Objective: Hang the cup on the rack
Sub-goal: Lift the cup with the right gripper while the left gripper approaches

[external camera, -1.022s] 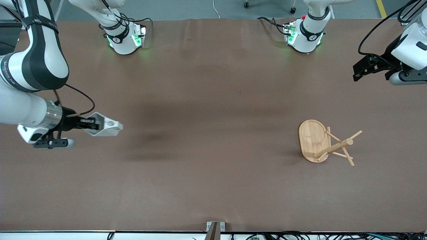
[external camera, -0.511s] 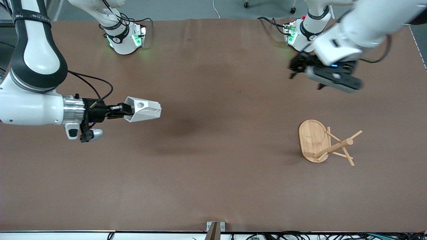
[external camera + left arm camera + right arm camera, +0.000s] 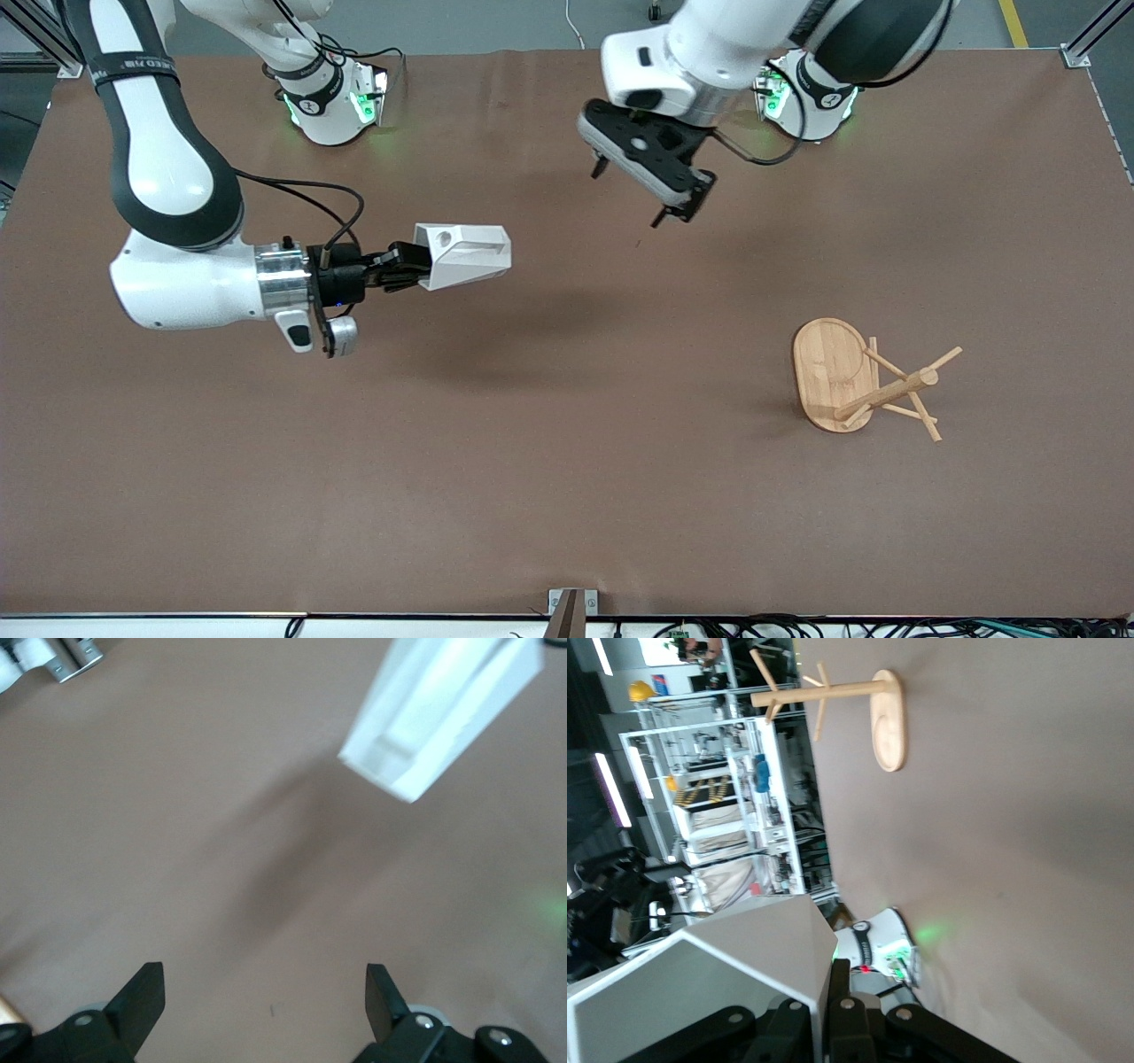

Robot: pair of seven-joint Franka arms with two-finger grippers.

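The white faceted cup point(image 3: 462, 253) hangs on its side over the table's middle, toward the right arm's end. My right gripper point(image 3: 407, 265) is shut on its rim wall, one finger inside and one outside point(image 3: 831, 983). The cup's pierced handle faces up. In the right wrist view the cup point(image 3: 718, 979) fills the near corner. The bamboo rack point(image 3: 873, 383) stands on its oval base point(image 3: 828, 365) toward the left arm's end; its post and pegs point(image 3: 819, 693) are bare. My left gripper point(image 3: 631, 193) hovers open and empty over the table near the bases, with the cup point(image 3: 443, 704) ahead of it.
Both arm bases point(image 3: 332, 102) point(image 3: 811, 93) stand along the table edge farthest from the front camera. A small metal bracket point(image 3: 571, 607) sits at the nearest edge. Brown tabletop point(image 3: 620, 461) lies between the cup and the rack.
The right arm has carried the cup from its end of the table toward the middle. The left arm has swung in from its end to over the table near the bases, fingers still open.
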